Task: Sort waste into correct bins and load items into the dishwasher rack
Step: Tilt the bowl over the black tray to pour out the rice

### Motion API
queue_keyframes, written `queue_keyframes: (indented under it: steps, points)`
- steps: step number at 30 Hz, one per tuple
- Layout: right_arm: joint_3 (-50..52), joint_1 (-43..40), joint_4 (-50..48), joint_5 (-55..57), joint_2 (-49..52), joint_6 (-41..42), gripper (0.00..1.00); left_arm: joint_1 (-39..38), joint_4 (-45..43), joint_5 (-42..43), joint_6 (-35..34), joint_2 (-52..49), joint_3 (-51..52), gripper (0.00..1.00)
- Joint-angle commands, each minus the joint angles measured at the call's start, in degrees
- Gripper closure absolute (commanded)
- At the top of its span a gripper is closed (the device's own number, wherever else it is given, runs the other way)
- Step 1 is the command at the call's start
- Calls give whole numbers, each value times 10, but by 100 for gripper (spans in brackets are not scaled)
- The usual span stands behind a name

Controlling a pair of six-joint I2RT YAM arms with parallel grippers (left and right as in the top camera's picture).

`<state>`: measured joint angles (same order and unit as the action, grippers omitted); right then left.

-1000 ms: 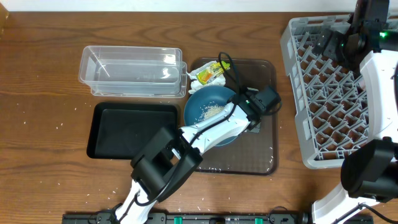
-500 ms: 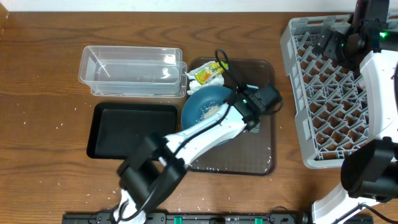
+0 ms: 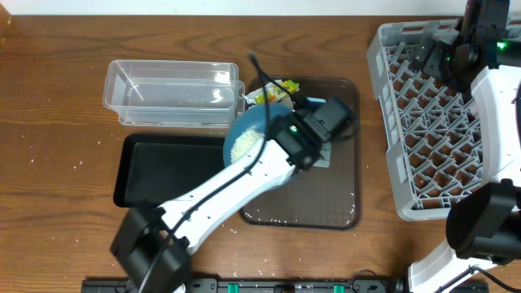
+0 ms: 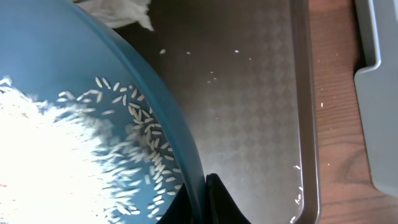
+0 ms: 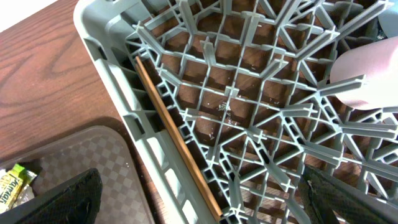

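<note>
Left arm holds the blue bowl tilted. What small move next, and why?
Probably carry the light-blue bowl over the black tray and tip it more: the left gripper is shut on its rim, and the rice is heaped at the lower edge, near that tray.

table (image 3: 49, 98): brown wood, visible grain, satin;
tub (image 3: 110, 81): clear plastic, glossy;
black tray (image 3: 163, 167): smooth plastic, dull sheen;
serving tray (image 4: 249, 106): brown, chequer-embossed, slightly shiny;
bowl (image 4: 62, 43): blue plastic, smooth;
rack (image 5: 106, 37): grey plastic, matt;
chopstick (image 5: 180, 143): bare wood;
wrapper (image 3: 273, 94): shiny film
</note>
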<state>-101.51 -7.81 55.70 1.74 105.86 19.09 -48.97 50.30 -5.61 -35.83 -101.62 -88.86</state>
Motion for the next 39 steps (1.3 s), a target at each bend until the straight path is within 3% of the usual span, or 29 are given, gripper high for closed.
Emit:
queue_keyframes:
  steps: [1, 9, 17, 26, 39]
  points:
    - [-2, 0, 1, 2, -7, 8, 1, 24, 12, 30, -1, 38, 0, 94]
    - [-2, 0, 1, 2, -7, 8, 1, 115, 33, 187, -3, 103, 0, 94]
    - [-2, 0, 1, 2, -7, 8, 1, 207, 72, 207, -2, 147, 3, 94]
    - [-2, 0, 1, 2, -7, 8, 1, 285, 75, 297, 5, 152, 30, 94]
    - [-2, 0, 1, 2, -7, 8, 1, 421, 70, 528, 110, 152, 60, 94]
